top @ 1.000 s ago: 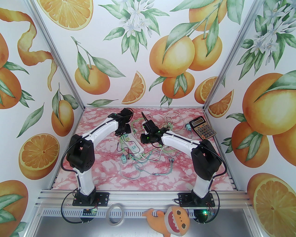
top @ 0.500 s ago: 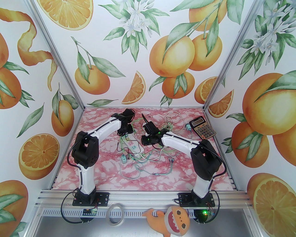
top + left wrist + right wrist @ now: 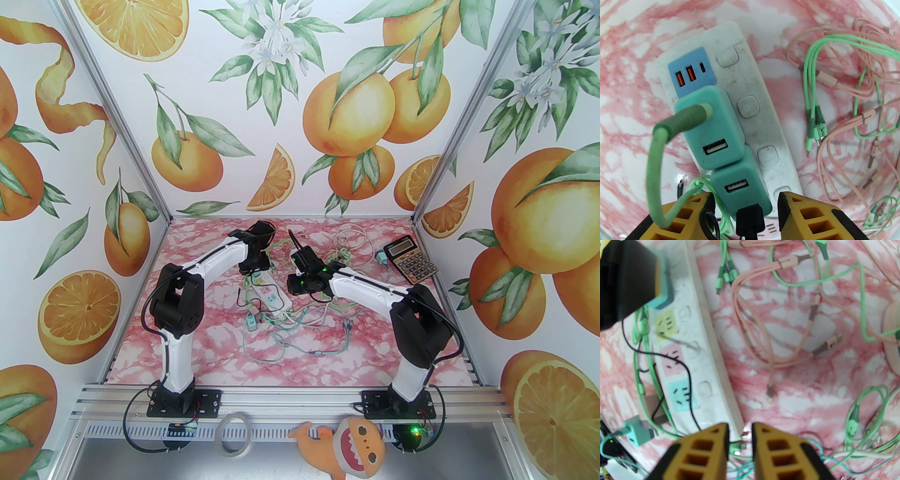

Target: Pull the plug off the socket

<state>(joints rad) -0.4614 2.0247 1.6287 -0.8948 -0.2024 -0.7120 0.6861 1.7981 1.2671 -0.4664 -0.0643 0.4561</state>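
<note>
Two teal charger plugs sit one behind the other in the white power strip (image 3: 764,112), right next to its blue USB panel (image 3: 693,70). The far teal plug (image 3: 721,121) has a thick green cable (image 3: 652,164) in one port. The near teal plug (image 3: 752,173) has a black connector (image 3: 750,220) in its near end. The left gripper (image 3: 746,199) is over the near teal plug with its jaws wide, one yellow finger on each side of it. Whether the pads touch the plug's sides can't be told.

In the top view the power strip (image 3: 276,300) lies diagonally mid-table on the pink marbled surface (image 3: 211,337), between the two arms. The left gripper (image 3: 253,271) is at its far end and the right gripper (image 3: 296,283) just beside its right edge. From the right wrist, the right gripper (image 3: 740,427) is above the strip's end with only a narrow gap between its jaws and nothing clearly clamped. The strip (image 3: 710,333) shows bare yellow (image 3: 665,326), pink (image 3: 671,361) and teal (image 3: 682,394) sockets in a row.

A loose teal adapter (image 3: 637,432) lies on the table beside the strip. Pink multi-head cables (image 3: 740,322) and thin green cables (image 3: 811,93) are tangled to the strip's right. A calculator (image 3: 411,258) sits near the far right corner, well apart.
</note>
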